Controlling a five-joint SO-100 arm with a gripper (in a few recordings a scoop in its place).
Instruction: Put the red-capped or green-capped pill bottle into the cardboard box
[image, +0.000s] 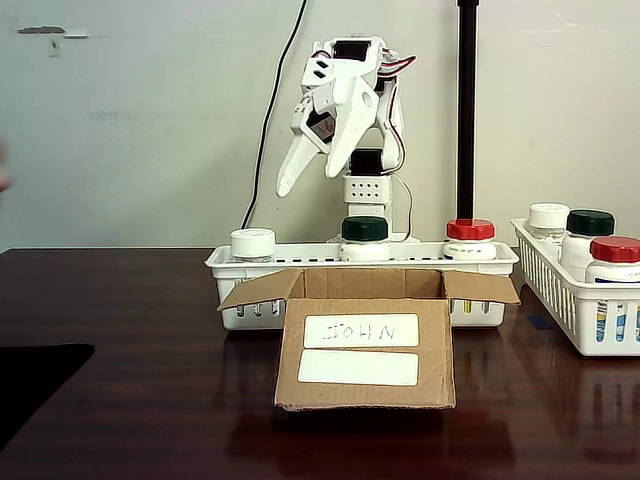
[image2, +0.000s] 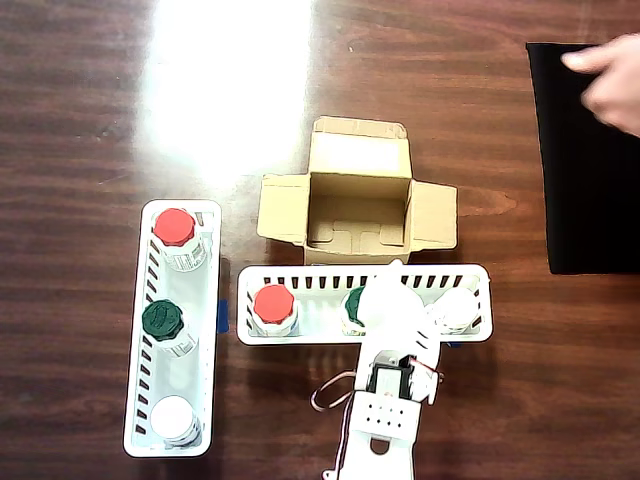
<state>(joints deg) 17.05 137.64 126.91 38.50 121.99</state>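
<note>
On the dark wooden table (image: 130, 330), the cardboard box (image: 364, 350) stands open and empty before a white basket (image: 228, 265). Above the basket's green-capped pill bottle (image: 365, 236), the gripper (image: 318, 135) hangs raised, fingers parted, holding nothing; the arm draws back from the basket next, leaving that bottle in place.
</note>
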